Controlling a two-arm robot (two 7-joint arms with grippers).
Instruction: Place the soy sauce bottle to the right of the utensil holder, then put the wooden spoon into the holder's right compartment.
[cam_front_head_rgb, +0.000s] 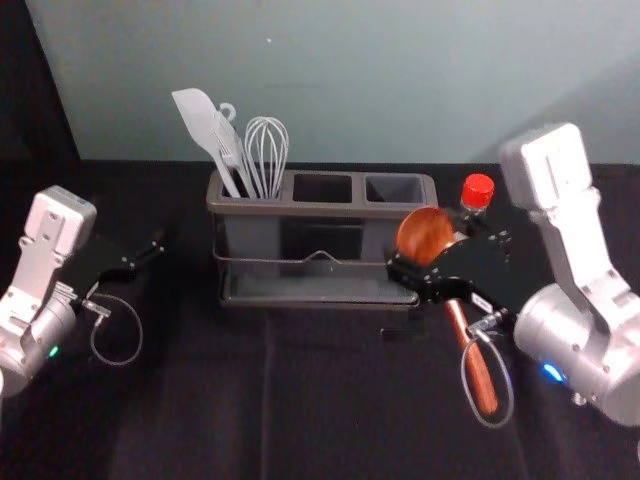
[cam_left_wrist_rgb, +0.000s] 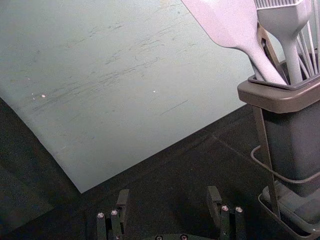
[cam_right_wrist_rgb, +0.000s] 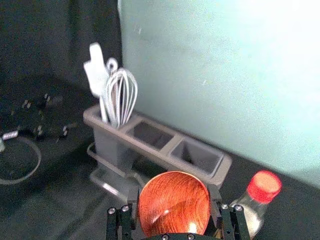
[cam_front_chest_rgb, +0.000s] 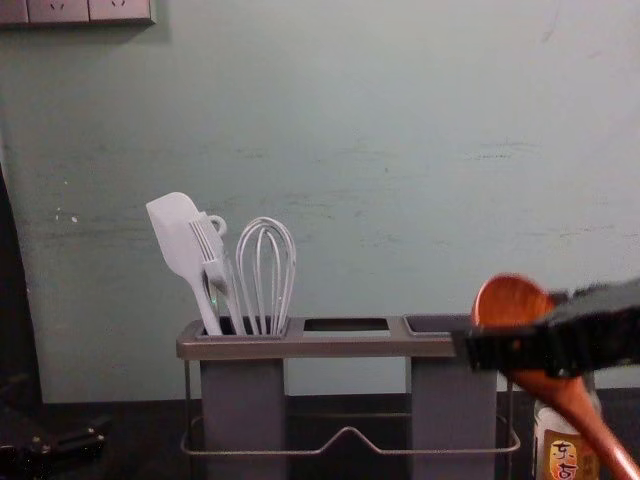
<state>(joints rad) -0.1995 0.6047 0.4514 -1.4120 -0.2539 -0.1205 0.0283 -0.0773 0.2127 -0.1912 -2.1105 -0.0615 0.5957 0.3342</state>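
The right arm is reaching in from the right side, its pale wrist section standing raised behind the dark gripper (cam_front_head_rgb: 450, 256), which is pointing inward and to the left at the near right corner of the utensil holder (cam_front_head_rgb: 322, 210). That gripper is grasping the wooden spoon (cam_front_head_rgb: 424, 236) by its bowl, its two jaws lying on opposite sides of it. The spoon is hanging in a slant, bowl uppermost and handle running down toward the near right; in the chest view the bowl is showing beside the right end of the holder's rim, above the rim's level. The soy sauce bottle (cam_front_chest_rgb: 563, 455) is standing upright just to the right of the holder, its red cap (cam_front_head_rgb: 478, 190) rising behind the right gripper in the head view. The left arm is waiting at the near left, well apart from the holder, with its gripper (cam_front_head_rgb: 143, 256) angling inward toward the right; its jaws are standing wide apart, gripping nothing. In the holder's left compartment a white spatula (cam_front_chest_rgb: 182, 240), a brush (cam_front_chest_rgb: 210, 245) and a whisk (cam_front_head_rgb: 267, 150) are leaning together, heads up.
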